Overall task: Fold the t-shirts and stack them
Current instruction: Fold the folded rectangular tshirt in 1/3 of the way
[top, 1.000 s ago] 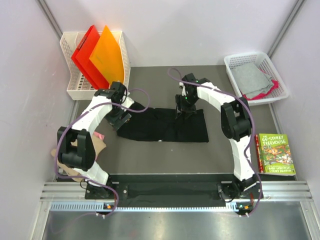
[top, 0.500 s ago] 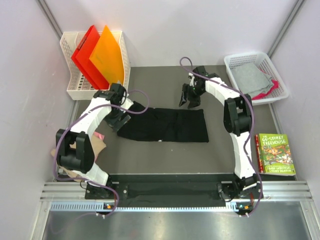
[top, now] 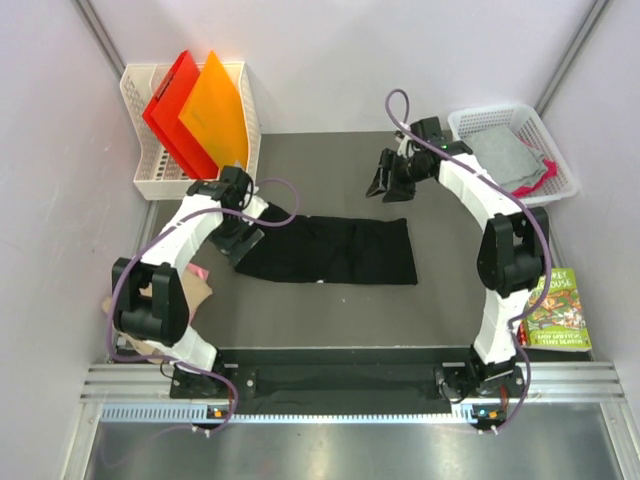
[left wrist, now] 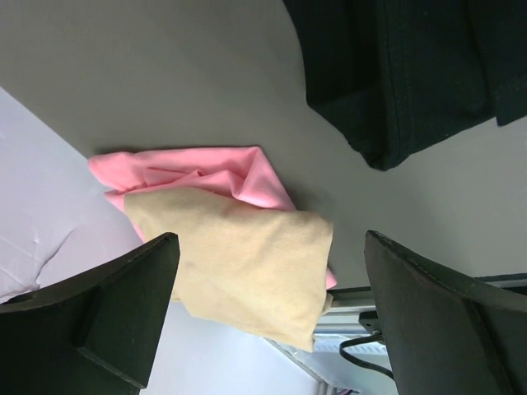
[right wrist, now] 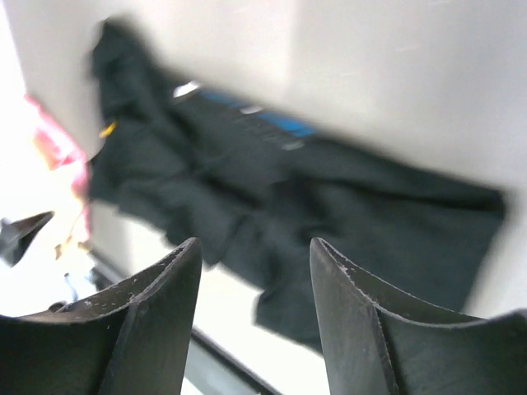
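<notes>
A black t-shirt lies flat as a long folded strip in the middle of the table. My left gripper hovers at its left end, open and empty. In the left wrist view the gripper is over a tan shirt that lies on a pink shirt, with the black shirt's corner at the top right. My right gripper is open and empty, raised beyond the shirt's far edge. The right wrist view shows the black shirt blurred, with a blue patch.
A white rack at the back left holds red and orange folders. A white basket at the back right holds grey and pink cloth. A picture book lies at the right edge. The tan shirt lies by the left arm.
My right gripper has lifted off the black shirt's far edge and swung back and right towards the basket. The left gripper and the shirt have hardly moved.
</notes>
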You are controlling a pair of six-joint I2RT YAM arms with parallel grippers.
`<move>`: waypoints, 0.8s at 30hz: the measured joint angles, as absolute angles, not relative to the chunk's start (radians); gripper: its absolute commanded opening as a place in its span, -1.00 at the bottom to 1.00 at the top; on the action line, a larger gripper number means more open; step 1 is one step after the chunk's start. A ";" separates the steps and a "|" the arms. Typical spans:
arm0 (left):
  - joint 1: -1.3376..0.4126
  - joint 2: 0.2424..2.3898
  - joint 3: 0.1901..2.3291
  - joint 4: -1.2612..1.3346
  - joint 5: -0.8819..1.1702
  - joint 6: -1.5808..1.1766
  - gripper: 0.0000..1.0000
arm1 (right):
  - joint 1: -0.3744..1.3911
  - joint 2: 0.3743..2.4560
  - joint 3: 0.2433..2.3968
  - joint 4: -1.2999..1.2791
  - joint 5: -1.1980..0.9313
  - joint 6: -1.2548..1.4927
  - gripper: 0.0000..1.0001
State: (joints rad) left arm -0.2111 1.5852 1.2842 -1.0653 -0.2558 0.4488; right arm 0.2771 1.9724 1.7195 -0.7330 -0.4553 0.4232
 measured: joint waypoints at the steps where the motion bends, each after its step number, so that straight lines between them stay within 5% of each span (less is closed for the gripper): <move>1: -0.211 1.591 1.287 -1.065 -0.251 0.443 0.98 | 0.292 1.951 1.707 -0.721 -0.477 0.430 0.09; 12: -0.215 1.645 1.290 -1.045 -0.255 0.418 0.98 | 0.404 2.070 1.600 -0.664 -0.590 0.477 0.07; 24: -0.215 1.591 1.290 -1.048 -0.294 0.435 0.98 | 0.404 2.331 1.822 -0.662 -0.727 0.493 0.07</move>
State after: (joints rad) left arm -0.2150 1.5906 1.2900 -1.0477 -0.2935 0.4355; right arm 0.4038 2.3310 1.8225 -0.6621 -0.7273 0.4934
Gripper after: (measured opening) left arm 0.991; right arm 0.534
